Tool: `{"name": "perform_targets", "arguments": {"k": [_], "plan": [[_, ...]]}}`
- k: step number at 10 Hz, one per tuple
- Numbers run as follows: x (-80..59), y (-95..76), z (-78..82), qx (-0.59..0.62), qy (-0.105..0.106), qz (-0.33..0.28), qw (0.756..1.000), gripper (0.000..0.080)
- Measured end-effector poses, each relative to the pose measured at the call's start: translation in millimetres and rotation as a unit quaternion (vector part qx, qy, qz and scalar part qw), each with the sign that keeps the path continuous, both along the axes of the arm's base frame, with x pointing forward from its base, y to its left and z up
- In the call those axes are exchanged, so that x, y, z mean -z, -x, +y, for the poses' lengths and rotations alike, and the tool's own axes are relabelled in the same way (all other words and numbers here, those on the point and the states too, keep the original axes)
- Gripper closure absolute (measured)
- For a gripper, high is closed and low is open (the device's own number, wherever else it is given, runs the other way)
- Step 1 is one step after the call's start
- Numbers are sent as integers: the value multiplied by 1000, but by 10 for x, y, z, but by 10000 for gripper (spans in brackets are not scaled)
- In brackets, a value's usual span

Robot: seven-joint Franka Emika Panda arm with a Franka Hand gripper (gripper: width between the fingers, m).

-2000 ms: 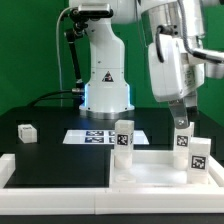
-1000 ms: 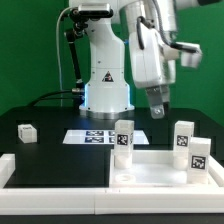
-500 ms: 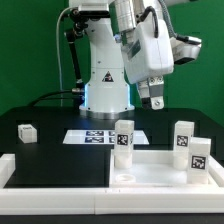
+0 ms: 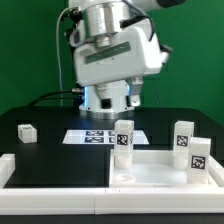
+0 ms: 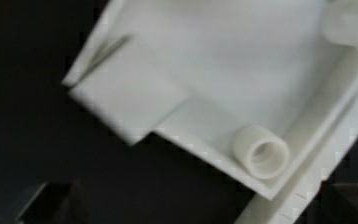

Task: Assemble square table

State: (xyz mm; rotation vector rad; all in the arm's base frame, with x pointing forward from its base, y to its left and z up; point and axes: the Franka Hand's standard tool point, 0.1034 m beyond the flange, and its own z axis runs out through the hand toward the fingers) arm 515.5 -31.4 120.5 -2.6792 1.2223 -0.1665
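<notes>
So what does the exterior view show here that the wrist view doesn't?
Only the exterior view shows the arm's end effector raised above the table, three upright legs on the tabletop, a loose leg on the black table and the marker board. Only the wrist view shows a round socket close up. Both show the white tabletop.

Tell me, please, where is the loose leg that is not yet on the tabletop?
The loose leg lies on the black table at the exterior view's far left, apart from the marker board and behind the border rail.
</notes>
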Motion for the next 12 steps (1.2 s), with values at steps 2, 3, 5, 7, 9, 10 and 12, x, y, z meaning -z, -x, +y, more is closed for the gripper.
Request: {"name": "perform_targets", "arguments": {"k": [2,3,5,7,9,10,12], "plan": [[17,26,-43,-54,15,-7,998,150],[17,27,-56,-96,23,-12,995,150],[19,29,-65,-151,34,-18,988,150],[124,206,-217,-257,52,-18,965,150],[262,527,-569,-355,66,-8,932,150],[309,632,-696,-391,72,-3,917,150],[393,800,-940,-462,87,2,883,150]]}}
